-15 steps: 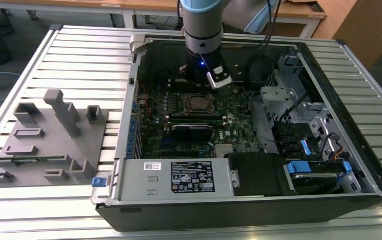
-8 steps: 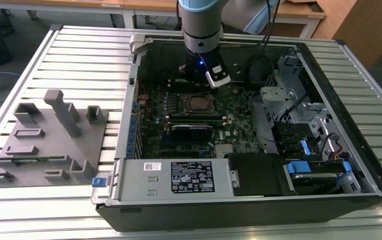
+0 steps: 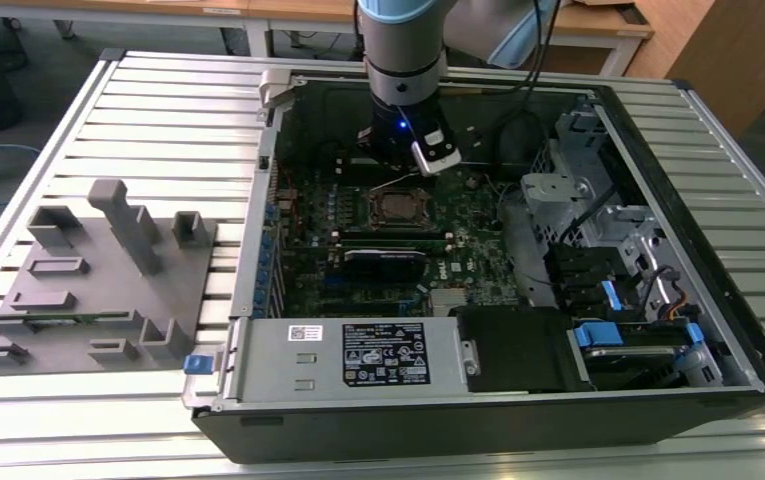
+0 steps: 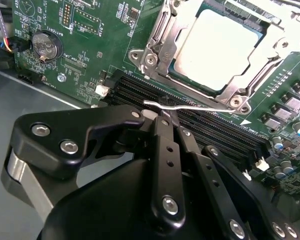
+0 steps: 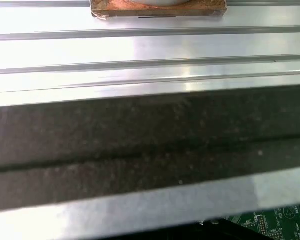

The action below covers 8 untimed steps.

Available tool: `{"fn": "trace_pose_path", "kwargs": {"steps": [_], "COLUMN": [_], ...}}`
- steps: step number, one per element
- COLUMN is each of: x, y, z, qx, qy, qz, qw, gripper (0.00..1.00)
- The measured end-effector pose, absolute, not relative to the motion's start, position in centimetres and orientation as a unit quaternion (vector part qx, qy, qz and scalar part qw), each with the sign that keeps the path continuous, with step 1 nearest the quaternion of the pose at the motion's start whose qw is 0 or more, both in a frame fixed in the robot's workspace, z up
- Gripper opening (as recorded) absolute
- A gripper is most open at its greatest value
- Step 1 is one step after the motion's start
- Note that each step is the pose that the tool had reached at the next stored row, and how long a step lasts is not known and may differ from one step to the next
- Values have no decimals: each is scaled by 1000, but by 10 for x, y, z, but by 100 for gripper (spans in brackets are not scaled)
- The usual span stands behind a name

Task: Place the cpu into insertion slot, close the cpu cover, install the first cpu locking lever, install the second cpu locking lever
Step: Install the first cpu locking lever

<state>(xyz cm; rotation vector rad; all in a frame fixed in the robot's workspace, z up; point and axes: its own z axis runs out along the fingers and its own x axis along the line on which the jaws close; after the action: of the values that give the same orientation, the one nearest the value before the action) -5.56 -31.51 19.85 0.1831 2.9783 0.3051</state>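
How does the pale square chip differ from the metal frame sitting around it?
The cpu is a solid plate with a plain pale top; the cpu cover is an open frame with a large window. The cpu lies inside that window, while the cpu cover borders its edges. Both are flat, square and metallic, and both sit on the green board.

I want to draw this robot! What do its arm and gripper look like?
The round grey metal arm has a light blue ring near its top and a small blue light lower down. A black cable hangs beside it. The matte black gripper has jointed bars dotted with silver screws.
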Motion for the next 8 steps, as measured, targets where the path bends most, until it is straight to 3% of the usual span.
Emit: {"fn": "trace_pose_path", "kwargs": {"steps": [8], "x": [-56], "y": [-315], "z": [198], "qx": [61], "qy": [990], "qz": [101], "qw": [71], "gripper": [11]}}
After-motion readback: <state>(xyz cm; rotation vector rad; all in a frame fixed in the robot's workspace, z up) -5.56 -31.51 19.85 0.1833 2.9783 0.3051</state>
